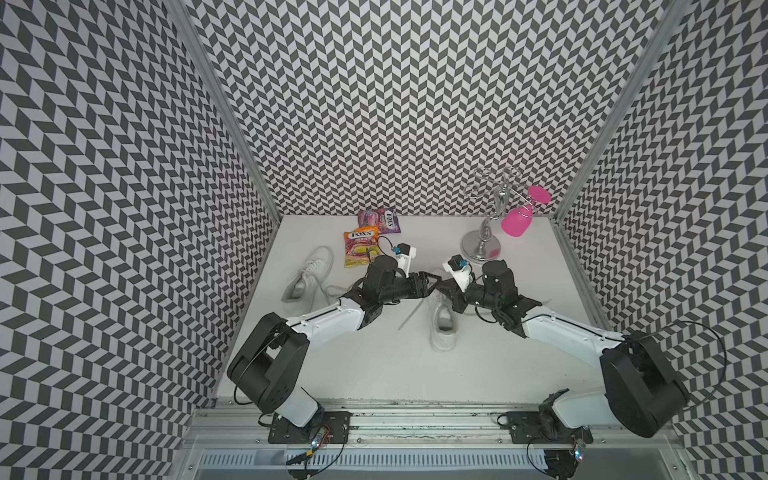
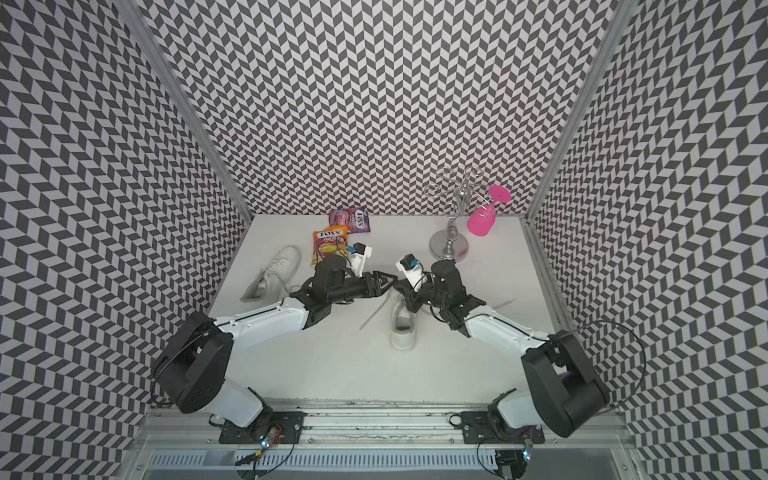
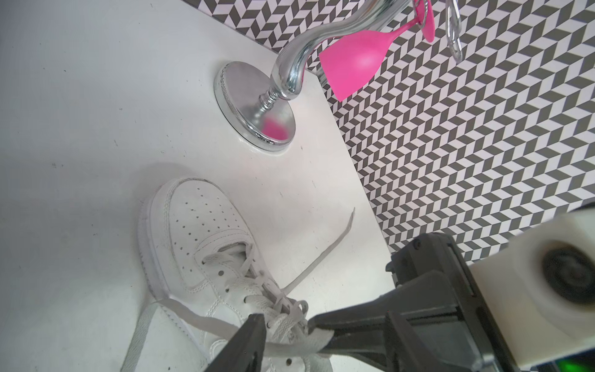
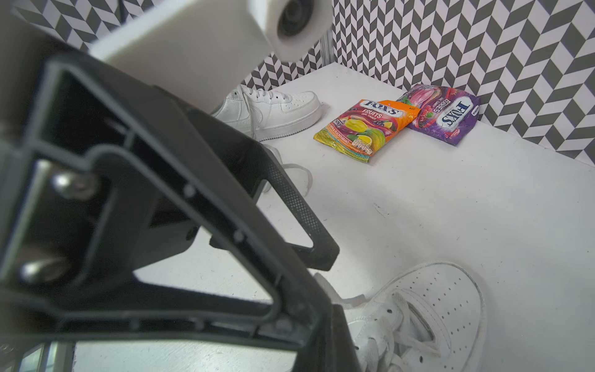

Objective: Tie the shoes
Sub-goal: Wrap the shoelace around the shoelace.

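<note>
Both grippers meet over the near shoe (image 1: 443,322) mid-worktop (image 1: 519,365), its toe pointing at the back wall. Right gripper (image 3: 317,331) is pinched shut on a lace (image 3: 299,344) at the knot area; left gripper (image 4: 326,273) has jaws apart, straddling that lace without clamping it. Second shoe (image 1: 308,276) lies well apart on the robot's left, by the candy bags (image 1: 360,248). Risk, I'd judge: flat lace slips from the pinch if pulled sideways, or the light shoe drags and the loop collapses
</note>
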### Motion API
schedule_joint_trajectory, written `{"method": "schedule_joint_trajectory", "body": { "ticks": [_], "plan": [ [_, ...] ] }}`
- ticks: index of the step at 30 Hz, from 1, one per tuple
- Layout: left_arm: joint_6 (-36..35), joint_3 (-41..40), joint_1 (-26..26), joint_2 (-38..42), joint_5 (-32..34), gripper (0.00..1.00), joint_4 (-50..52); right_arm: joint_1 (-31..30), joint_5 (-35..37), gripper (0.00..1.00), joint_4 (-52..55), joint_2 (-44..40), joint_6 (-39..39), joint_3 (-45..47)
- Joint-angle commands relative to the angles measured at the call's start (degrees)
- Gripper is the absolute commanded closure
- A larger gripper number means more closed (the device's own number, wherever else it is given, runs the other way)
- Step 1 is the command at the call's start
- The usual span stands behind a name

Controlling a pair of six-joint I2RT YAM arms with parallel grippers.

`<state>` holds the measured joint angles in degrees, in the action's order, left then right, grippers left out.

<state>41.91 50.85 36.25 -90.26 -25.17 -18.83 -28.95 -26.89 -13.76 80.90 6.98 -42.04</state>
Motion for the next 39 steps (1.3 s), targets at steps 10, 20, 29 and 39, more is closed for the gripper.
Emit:
{"method": "schedule_joint_trajectory", "body": {
  "ticks": [10,20,29,39],
  "plan": [
    [0.1,1.97,0.99,-2.88,-1.61,0.68,-1.5,0.31,0.3,0.99,-3.92,-1.17,-2.82,0.18],
    [-1.86,2.31,1.17,-2.83,-1.64,0.97,-1.03,0.47,4.81,0.64,0.6,-4.71,-5.34,-0.58],
    [-4.77,1.0,1.1,-1.18,-0.81,0.99,-0.68,7.94,32.69,0.22,10.92,-13.77,-30.56,3.72],
    [-6.22,-0.31,1.19,-0.44,-2.15,0.99,-2.21,8.89,53.31,0.14,24.93,-3.02,-57.99,1.39]
  ]
}}
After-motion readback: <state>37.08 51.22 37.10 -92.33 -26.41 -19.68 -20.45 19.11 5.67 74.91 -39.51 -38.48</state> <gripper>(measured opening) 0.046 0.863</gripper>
